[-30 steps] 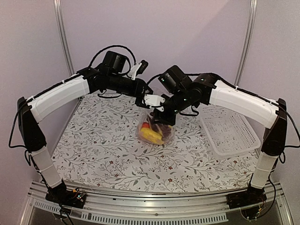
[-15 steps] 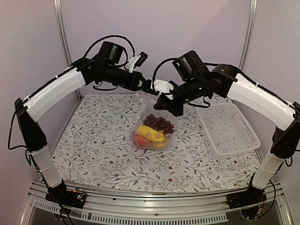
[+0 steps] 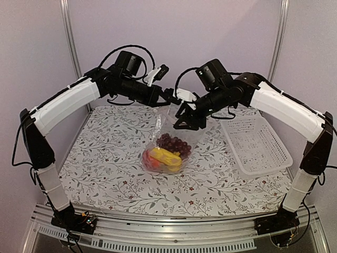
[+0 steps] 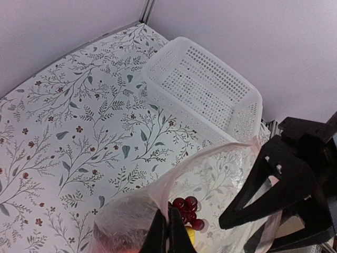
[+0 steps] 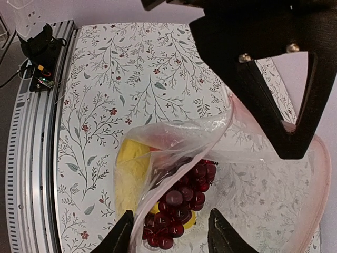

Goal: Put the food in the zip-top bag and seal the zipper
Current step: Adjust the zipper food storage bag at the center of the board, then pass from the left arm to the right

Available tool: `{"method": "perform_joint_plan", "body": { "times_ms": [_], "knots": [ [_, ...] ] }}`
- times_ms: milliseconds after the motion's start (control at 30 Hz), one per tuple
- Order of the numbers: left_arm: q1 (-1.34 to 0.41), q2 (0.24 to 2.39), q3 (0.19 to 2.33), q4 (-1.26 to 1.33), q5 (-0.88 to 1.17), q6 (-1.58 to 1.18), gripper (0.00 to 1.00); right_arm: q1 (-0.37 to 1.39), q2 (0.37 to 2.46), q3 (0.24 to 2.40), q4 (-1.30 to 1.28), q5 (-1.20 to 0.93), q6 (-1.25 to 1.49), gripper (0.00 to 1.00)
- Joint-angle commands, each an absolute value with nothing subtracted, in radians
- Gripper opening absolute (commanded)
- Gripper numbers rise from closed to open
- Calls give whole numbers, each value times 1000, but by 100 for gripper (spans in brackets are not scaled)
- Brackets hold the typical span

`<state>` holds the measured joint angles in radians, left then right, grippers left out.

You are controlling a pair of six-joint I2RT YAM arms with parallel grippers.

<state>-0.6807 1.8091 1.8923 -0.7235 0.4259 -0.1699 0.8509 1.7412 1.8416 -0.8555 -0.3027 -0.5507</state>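
The zip-top bag (image 3: 176,129) hangs by its mouth above the table. Inside lie the food pieces: a dark red grape bunch (image 3: 174,143), a yellow banana (image 3: 167,157) and a red-orange piece (image 3: 150,158). My left gripper (image 3: 169,100) is shut on the bag's mouth edge, seen pinched in the left wrist view (image 4: 167,232) where the pinkish zipper strip (image 4: 210,158) runs off to the right. My right gripper (image 3: 185,120) stands open just right of it. Its fingers straddle the loose bag film (image 5: 174,137) above the grapes (image 5: 181,205).
A white mesh basket (image 3: 258,147) stands on the right of the floral tablecloth (image 3: 105,163); it shows in the left wrist view too (image 4: 205,84). The table's metal front rail (image 5: 37,132) lies at the left of the right wrist view.
The right gripper rose, while the left stayed almost still. The right gripper, shut on the bag edge a moment ago, has opened. The bag's bottom swung slightly left.
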Motion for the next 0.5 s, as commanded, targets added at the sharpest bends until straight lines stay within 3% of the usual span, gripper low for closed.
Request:
{"method": "perform_joint_plan", "body": {
  "times_ms": [0,333,400,467],
  "knots": [
    [-680,1794,1883,-700,461,-185,0,855,1811,1926,-884,-380,-506,46],
    [-678,1776,1865,-700,453,-216,0,887,1944,2090,-909,-293,-395,56],
    [-677,1766,1860,-699,430,-223,0,895,1952,2085,-911,-284,-381,55],
    [-669,1749,1854,-697,400,-224,4,900,1952,2069,-907,-277,-373,46]
  ]
}}
